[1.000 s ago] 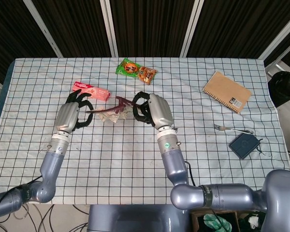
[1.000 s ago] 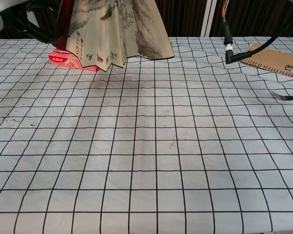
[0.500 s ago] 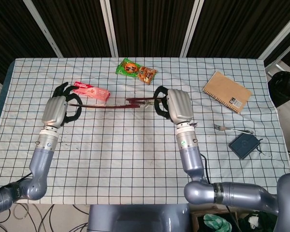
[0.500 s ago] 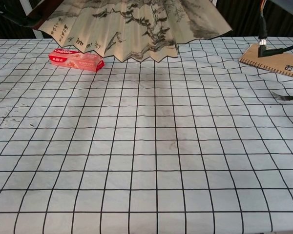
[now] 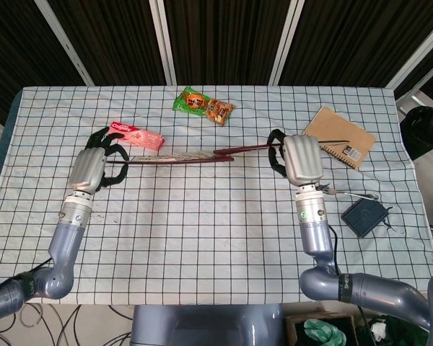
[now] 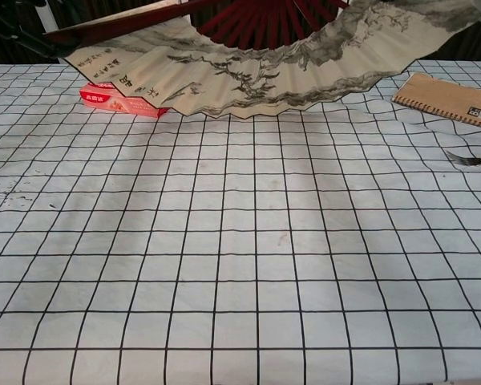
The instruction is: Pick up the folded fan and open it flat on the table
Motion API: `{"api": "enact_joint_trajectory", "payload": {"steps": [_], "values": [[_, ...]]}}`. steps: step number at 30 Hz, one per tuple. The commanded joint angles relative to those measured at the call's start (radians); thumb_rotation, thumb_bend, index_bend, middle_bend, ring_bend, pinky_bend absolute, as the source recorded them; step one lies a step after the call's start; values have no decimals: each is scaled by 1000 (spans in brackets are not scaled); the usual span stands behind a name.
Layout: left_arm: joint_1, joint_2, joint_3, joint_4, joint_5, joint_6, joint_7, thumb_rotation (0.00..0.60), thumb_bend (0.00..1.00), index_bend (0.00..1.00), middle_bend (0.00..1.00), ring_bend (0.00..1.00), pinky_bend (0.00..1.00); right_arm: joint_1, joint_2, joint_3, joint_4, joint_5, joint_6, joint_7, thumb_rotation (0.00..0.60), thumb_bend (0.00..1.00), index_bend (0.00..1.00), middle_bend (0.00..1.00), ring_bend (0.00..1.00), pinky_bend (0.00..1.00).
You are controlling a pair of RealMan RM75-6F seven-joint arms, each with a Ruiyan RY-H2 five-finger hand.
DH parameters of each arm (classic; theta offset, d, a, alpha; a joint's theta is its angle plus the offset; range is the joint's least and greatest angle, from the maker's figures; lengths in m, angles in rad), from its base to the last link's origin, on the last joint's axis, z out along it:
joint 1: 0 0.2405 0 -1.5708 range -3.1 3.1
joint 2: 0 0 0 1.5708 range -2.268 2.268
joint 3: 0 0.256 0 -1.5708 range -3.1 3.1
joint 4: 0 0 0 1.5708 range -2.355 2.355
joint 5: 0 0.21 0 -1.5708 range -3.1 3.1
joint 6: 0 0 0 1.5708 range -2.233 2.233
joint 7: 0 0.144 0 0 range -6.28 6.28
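Grid-checked table (image 5: 216,245) before dark slatted panels (image 5: 224,36).

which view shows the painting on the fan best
The chest view: the fan faces the camera, spread wide, so its ink painting and dark ribs are plain. The head view sees the fan nearly edge-on from above, a thin strip between the two robot hands.
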Motion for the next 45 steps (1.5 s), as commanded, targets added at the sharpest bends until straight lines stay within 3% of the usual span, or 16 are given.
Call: {"api": "enact_joint_trajectory", "payload": {"steps": [1, 8, 11, 13, 16, 19, 20, 22, 29, 36, 37, 39, 41, 43, 45], "values": [[-2, -11, 6, 3, 3, 1, 1, 600, 497, 604, 196, 0, 64, -20, 0, -10, 8, -11, 2, 4, 600, 817, 889, 967, 1000, 974], [1, -22, 22, -9, 12, 7, 9, 600, 497, 604, 196, 0, 64, -69, 18, -55, -1, -63, 13, -21, 600, 785, 889, 954, 988, 962], [4, -26, 29, -21, 16, 12, 15, 600, 497, 604, 196, 0, 64, -95, 38, -97, -22, -95, 17, -60, 600, 717, 872, 928, 966, 950], [5, -27, 32, -26, 18, 14, 18, 600, 497, 604, 196, 0, 64, -105, 48, -109, -40, -96, 13, -78, 600, 619, 789, 899, 947, 932], [10, -29, 42, -41, 24, 20, 27, 600, 496, 604, 196, 0, 64, -126, 77, -143, -92, -97, 6, -135, 600, 455, 544, 852, 915, 906], [16, -31, 51, -54, 26, 27, 34, 600, 497, 605, 196, 0, 64, -144, 104, -173, -143, -85, -2, -198, 600, 295, 187, 801, 874, 886], [23, -33, 62, -62, 26, 28, 37, 600, 497, 604, 195, 0, 64, -153, 122, -209, -176, -66, -17, -258, 600, 239, 81, 780, 856, 871], [30, -33, 71, -70, 28, 35, 43, 600, 497, 604, 192, 0, 64, -160, 145, -225, -227, -43, -15, -320, 600, 161, 1, 743, 824, 840], [56, -28, 105, -83, 29, 41, 58, 600, 494, 604, 178, 0, 64, -173, 183, -258, -337, 42, -21, -452, 600, 71, 0, 676, 762, 784], [95, -15, 165, -81, 16, 28, 78, 600, 482, 599, 166, 0, 63, -200, 195, -264, -356, 61, -11, -439, 600, 70, 0, 677, 762, 784], [101, -11, 177, -82, 12, 23, 83, 600, 450, 585, 153, 0, 59, -206, 199, -265, -358, 60, -9, -433, 600, 70, 0, 677, 762, 784], [112, -1, 200, -80, 1, 10, 97, 600, 294, 518, 93, 0, 30, -213, 206, -268, -361, 56, -8, -427, 600, 70, 0, 677, 762, 784], [118, 16, 224, -84, -12, -15, 116, 600, 72, 386, 14, 0, 1, -221, 214, -271, -366, 56, -9, -418, 600, 70, 0, 677, 762, 784], [118, 37, 242, -96, -25, -47, 127, 600, 6, 286, 0, 0, 0, -227, 221, -271, -370, 56, -11, -409, 600, 71, 0, 677, 762, 784], [119, 63, 252, -115, -33, -71, 130, 600, 0, 211, 0, 0, 0, -234, 230, -277, -371, 51, -15, -404, 600, 71, 0, 676, 762, 783]]}}
